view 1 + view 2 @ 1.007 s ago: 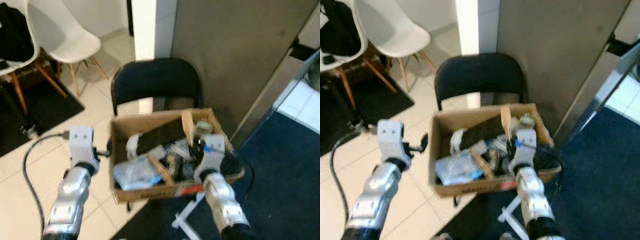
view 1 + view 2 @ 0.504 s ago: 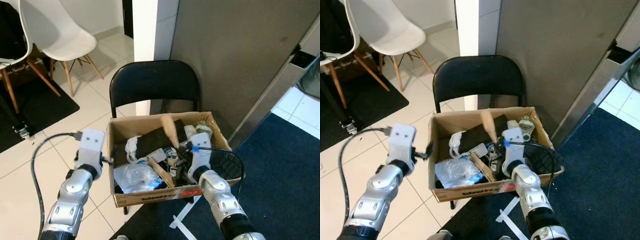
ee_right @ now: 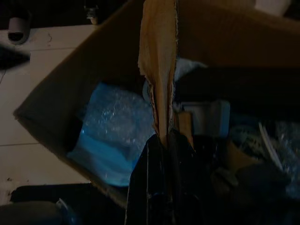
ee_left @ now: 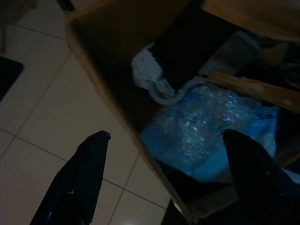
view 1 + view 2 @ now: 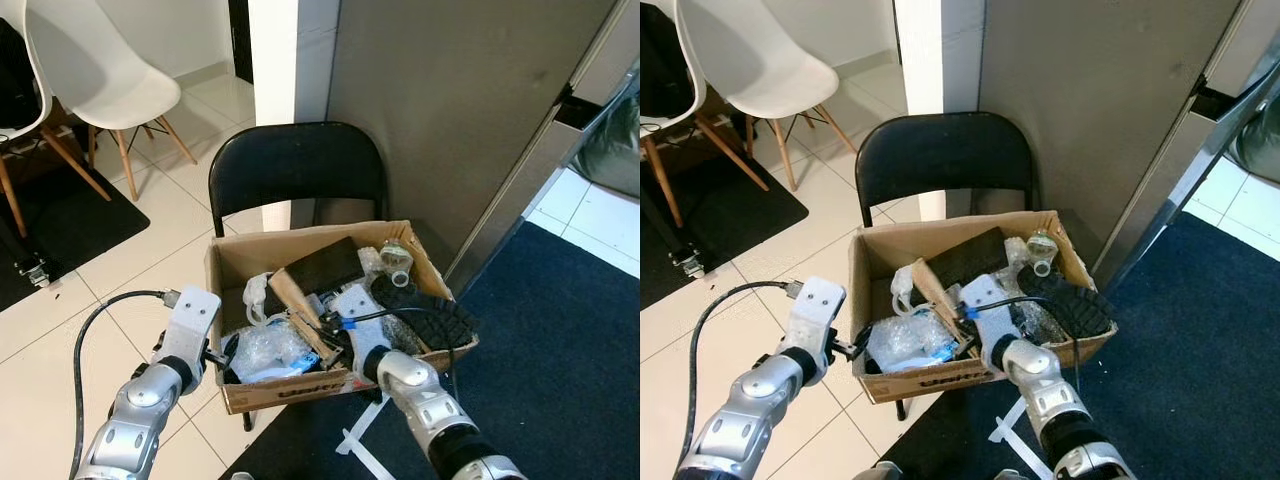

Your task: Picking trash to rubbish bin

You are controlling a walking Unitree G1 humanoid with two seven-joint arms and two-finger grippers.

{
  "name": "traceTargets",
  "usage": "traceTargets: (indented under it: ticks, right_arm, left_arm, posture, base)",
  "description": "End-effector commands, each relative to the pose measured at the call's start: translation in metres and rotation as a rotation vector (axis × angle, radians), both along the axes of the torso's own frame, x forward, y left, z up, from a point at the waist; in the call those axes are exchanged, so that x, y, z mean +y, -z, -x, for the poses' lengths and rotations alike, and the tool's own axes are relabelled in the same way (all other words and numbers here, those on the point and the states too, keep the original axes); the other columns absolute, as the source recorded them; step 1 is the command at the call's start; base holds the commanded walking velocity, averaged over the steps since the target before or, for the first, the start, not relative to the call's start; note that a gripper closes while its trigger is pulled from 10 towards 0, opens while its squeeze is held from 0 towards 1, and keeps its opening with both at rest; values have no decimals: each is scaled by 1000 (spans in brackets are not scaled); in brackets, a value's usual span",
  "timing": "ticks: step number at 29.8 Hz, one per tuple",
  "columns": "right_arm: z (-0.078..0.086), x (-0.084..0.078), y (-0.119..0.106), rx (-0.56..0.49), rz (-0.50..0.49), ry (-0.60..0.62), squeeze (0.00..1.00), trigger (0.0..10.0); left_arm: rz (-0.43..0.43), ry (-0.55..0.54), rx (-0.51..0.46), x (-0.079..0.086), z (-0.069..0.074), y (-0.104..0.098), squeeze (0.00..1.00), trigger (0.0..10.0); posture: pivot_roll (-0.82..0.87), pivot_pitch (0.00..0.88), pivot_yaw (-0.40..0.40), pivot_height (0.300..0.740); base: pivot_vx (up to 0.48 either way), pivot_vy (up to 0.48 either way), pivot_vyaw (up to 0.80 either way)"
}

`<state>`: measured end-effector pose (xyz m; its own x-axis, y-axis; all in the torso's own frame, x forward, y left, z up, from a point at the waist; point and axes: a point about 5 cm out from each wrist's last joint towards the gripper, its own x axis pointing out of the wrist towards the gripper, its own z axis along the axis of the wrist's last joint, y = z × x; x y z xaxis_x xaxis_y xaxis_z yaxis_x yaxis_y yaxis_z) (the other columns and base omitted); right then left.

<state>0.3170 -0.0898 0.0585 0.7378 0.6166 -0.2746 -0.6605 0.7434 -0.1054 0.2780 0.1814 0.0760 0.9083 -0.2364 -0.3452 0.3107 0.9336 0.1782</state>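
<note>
A cardboard box (image 5: 300,385) full of trash rests on a black folding chair (image 5: 290,165). Inside lie a blue bubble-wrap bag (image 5: 265,355), a black shoe sole (image 5: 430,310), a clear plastic bottle (image 5: 395,258) and a flat black piece (image 5: 320,265). My right gripper (image 3: 161,140) is down in the box, shut on a long cardboard strip (image 3: 159,70) that leans toward the box's left side (image 5: 300,310). My left gripper (image 4: 165,135) is open at the box's left wall, one finger (image 4: 89,178) outside it and the other over the bubble wrap (image 4: 206,126).
Two white chairs (image 5: 95,75) and a black mat (image 5: 60,215) stand at the back left on pale tiles. A white pillar (image 5: 275,60) and a grey panel (image 5: 450,110) rise behind the chair. Dark blue carpet (image 5: 570,360) lies to the right, with a white strip (image 5: 360,450) on it.
The camera has shifted. My right gripper has carried the cardboard strip from the box's right half toward its left. My left gripper has closed in on the box's left wall.
</note>
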Motion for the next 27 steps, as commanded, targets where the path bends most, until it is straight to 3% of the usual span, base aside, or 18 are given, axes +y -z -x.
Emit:
traceTargets:
  ticks: [1,3,4,7,8,11,12,13,15,18,21,27]
  right_arm:
    - [3,0,4,17,-7,-8,47,10000]
    - [3,1,4,19,-14,-10,47,10000]
    - [3,1,4,27,-44,-13,1000,10000]
    - [2,0,1,22,-78,17,1000,10000]
    - [-4,-4,-4,26,-172,113,0,10000]
    - [-17,-34,-19,27,-457,444,0,10000]
    - [-18,-42,-21,25,-522,501,0,10000]
    - [-18,-42,-21,25,-522,501,0,10000]
    - [-7,-59,-21,34,-637,600,0,10000]
    - [6,-77,-14,-1,-646,705,0,10000]
    - [18,-89,-10,-60,-584,763,0,10000]
    - [33,-86,-18,-195,-435,724,0,10000]
  left_arm:
    - [-13,34,27,0,5,2,0,10000]
    - [-14,38,27,-1,5,2,0,10000]
    - [-17,36,30,-1,5,2,0,10000]
    - [-18,36,31,-1,6,3,0,10000]
    - [-24,22,27,1,5,2,0,10000]
    - [-14,-30,1,4,2,-3,0,10000]
    - [13,-52,-19,4,1,-6,0,10000]
    - [13,-52,-19,4,1,-6,0,10000]
    - [46,-174,-113,12,-4,-16,0,10000]
    - [81,-272,-194,18,-7,-26,0,10000]
    - [97,-271,-211,16,-6,-30,0,10000]
    - [146,-268,-268,7,-2,-37,0,10000]
  posture:
    - [81,159,-3,740]
    - [81,159,-3,740]
    - [85,158,1,740]
    - [80,163,2,740]
    - [83,164,-3,740]
    - [91,164,-1,740]
    - [76,167,-2,740]
    - [76,167,-2,740]
    - [79,162,2,740]
    - [70,169,10,740]
    - [66,165,11,740]
    - [52,164,18,740]
  base:
    - [0,0,0]
    - [0,0,0]
    - [0,0,0]
    - [0,0,0]
    - [0,0,0]
    - [0,0,0]
    - [0,0,0]
    - [0,0,0]
    - [0,0,0]
    - [0,0,0]
    - [0,0,0]
    - [0,0,0]
